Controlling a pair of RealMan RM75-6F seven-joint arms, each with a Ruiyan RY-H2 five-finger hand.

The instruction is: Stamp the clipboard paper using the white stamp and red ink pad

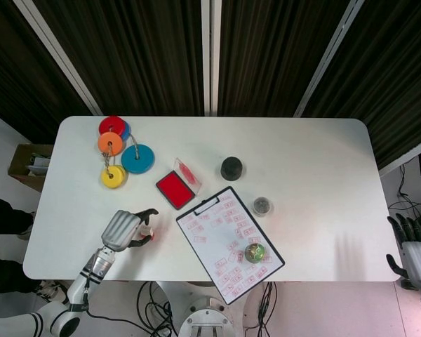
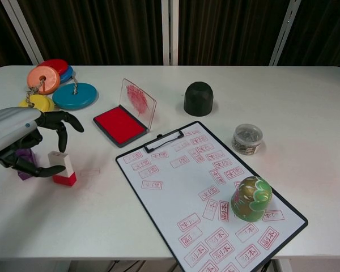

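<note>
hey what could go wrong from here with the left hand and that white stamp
The left hand arches over the white stamp, fingers beside it but with no firm hold evident; closing now might tip the upright stamp, which could roll off the table's near edge. The purple block under the hand could also get caught up. On the clipboard, the green figurine occupies part of the paper and could be struck during stamping.

Matt white table (image 2: 306, 107), glossy green ornament (image 2: 251, 198), clear plastic ink pad lid (image 2: 137, 100).
</note>
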